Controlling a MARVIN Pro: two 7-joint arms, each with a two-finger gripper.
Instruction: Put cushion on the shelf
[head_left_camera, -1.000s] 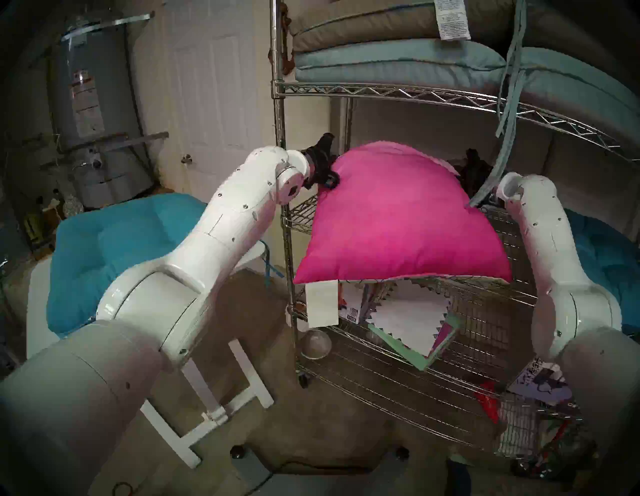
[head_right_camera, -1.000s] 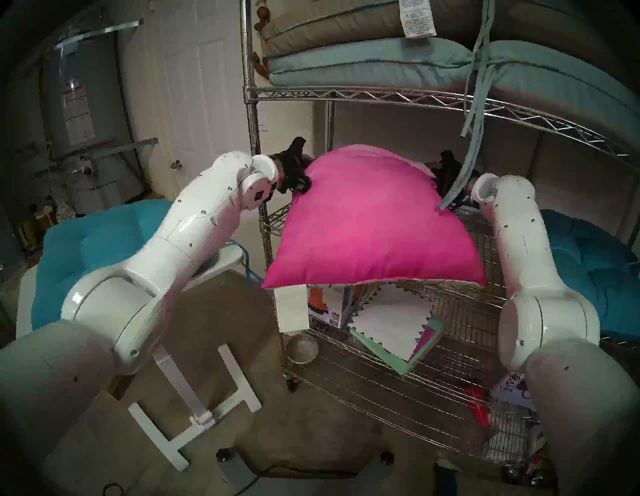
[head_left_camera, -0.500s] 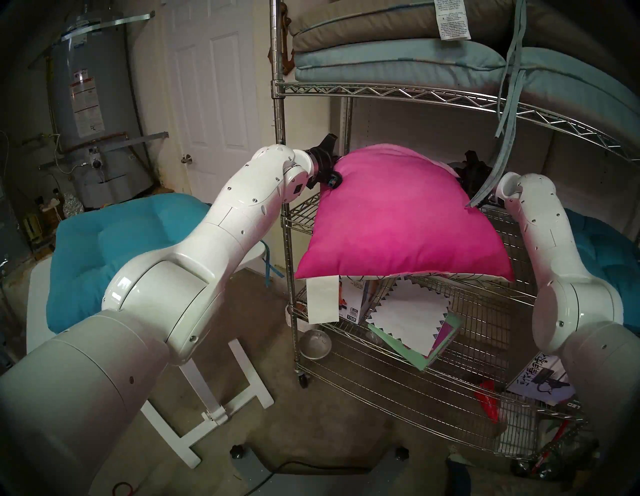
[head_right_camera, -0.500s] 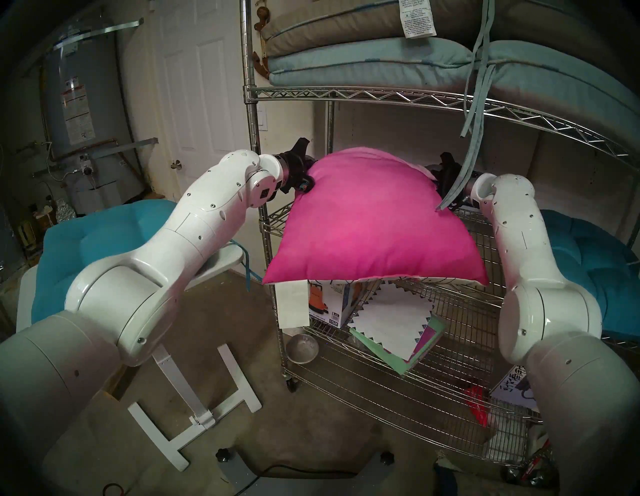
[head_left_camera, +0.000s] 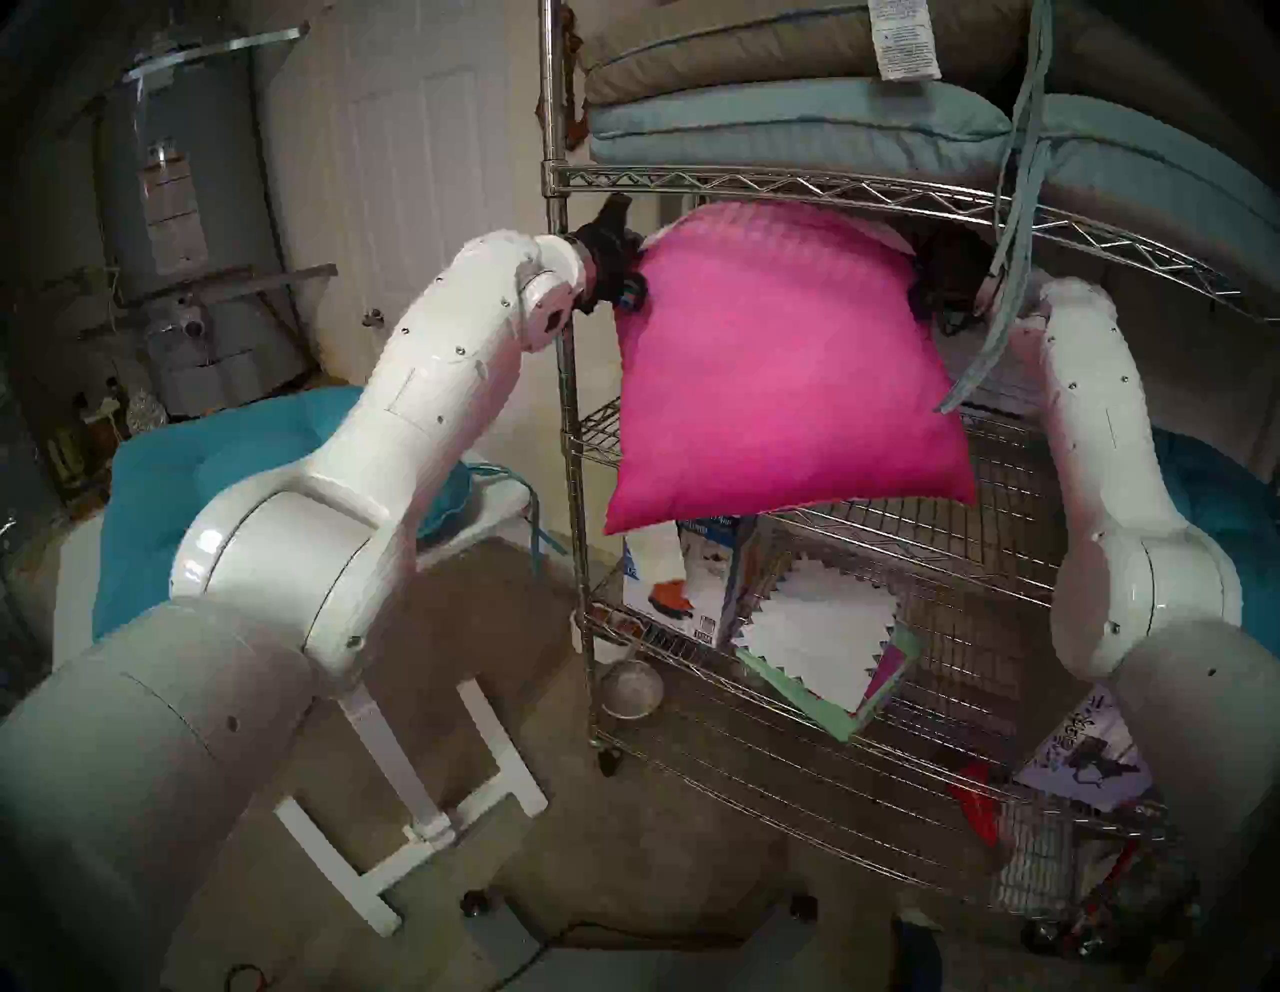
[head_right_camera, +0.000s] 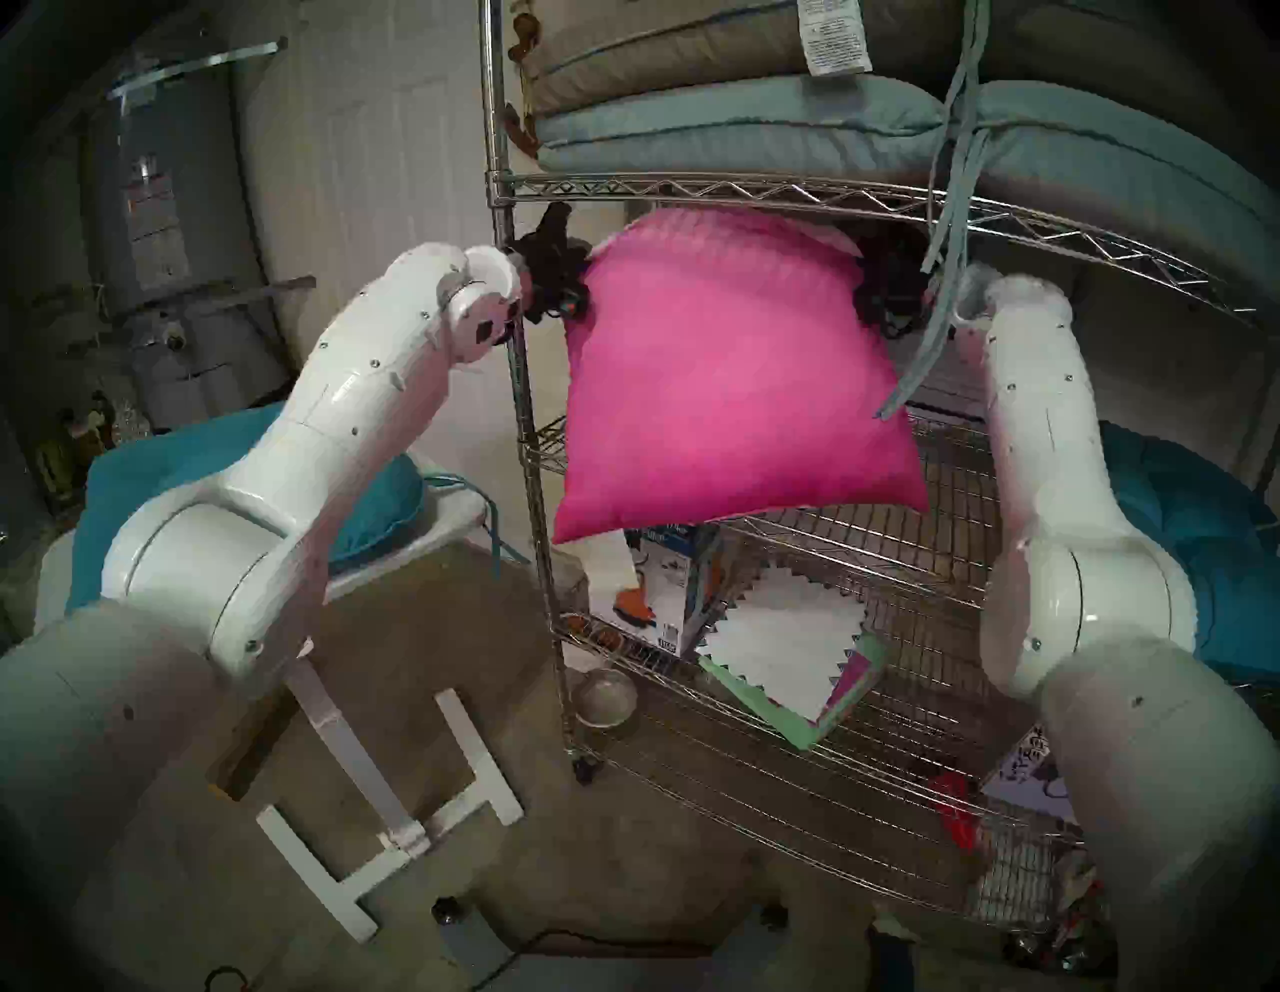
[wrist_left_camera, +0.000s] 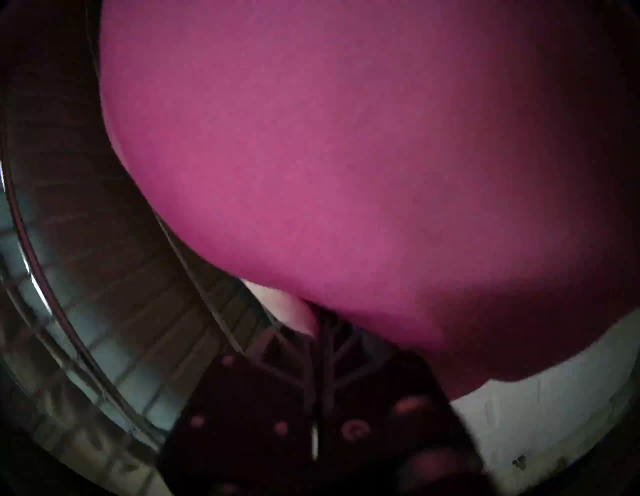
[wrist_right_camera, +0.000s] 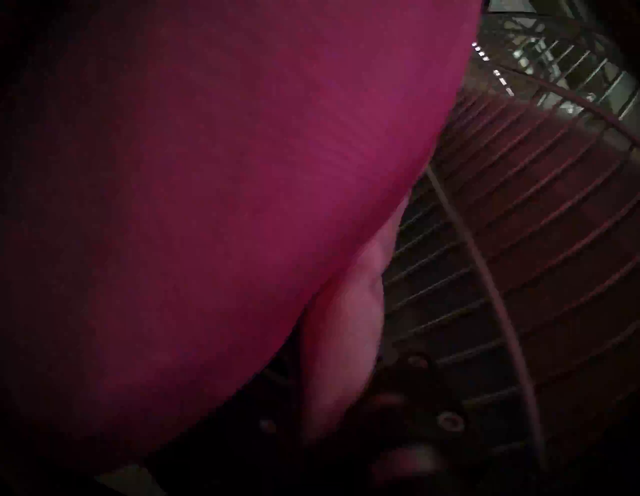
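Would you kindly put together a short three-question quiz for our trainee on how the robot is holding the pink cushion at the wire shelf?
1. True or false: the pink cushion lies flat on a tier of the wire shelf.
2. Which grips it: A) left gripper only, B) right gripper only, C) both?
3. Fill in: the cushion's top edge sits just below the tier bearing the pale blue ____.

Key: 1 false, it hangs from its upper corners; 2 C; 3 pads.

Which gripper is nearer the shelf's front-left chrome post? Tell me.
Left. The left gripper grips the cushion corner right beside the post; the right gripper holds the opposite corner, well across the shelf.
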